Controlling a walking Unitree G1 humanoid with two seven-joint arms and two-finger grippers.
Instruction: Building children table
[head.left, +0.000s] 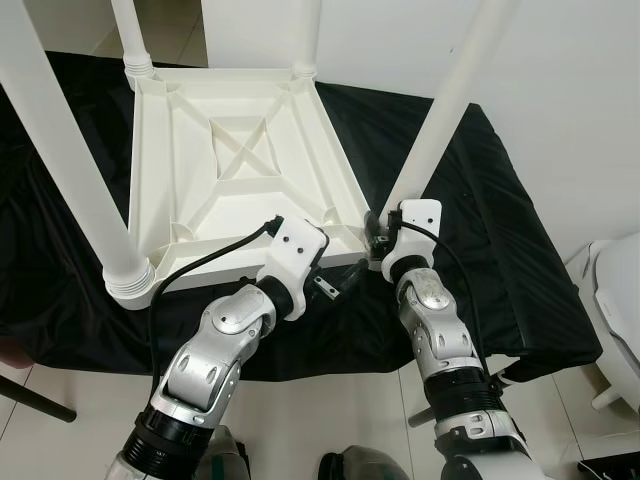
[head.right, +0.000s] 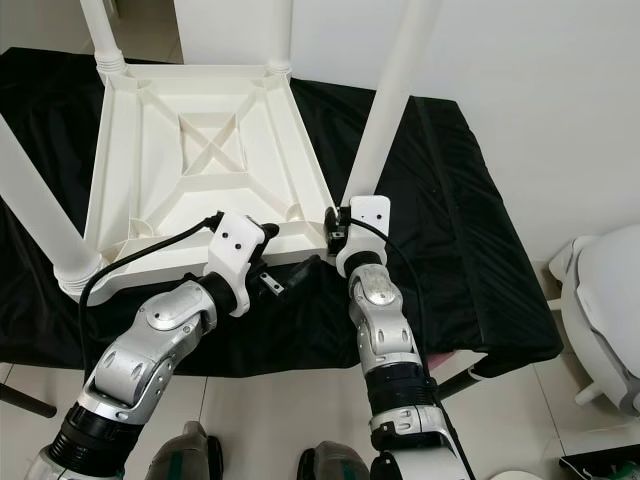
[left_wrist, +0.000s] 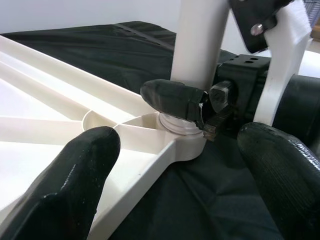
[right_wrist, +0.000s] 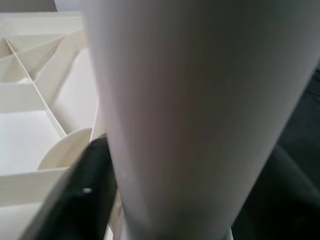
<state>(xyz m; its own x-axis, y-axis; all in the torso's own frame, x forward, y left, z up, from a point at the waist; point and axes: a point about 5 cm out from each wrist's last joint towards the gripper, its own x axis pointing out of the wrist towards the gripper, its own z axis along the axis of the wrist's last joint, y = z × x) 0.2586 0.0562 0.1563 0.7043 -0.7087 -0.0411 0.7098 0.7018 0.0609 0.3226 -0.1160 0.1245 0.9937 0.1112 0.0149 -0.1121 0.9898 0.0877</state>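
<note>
A black-draped tabletop (head.left: 520, 260) carries the upturned white children's table (head.left: 240, 160). The left pincer (head.left: 335, 288) is held spread at the near edge; the right pincer (head.left: 378, 236) is clamped on the near-right leg (head.left: 445, 120). If tilted, the leg could jam or unseat.

Upturned white table (head.left: 235, 160) on black-draped surface (head.left: 500, 230)

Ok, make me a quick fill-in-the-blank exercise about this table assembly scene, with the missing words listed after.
1. The white table lies upside down on a ____ cloth.
2. The right gripper is closed around the base of a table ____.
3. That leg sits at the table corner nearest the robot's ____ arm.
4. The left gripper hovers beside it with its fingers ____.

Missing words: black; leg; right; open
</note>
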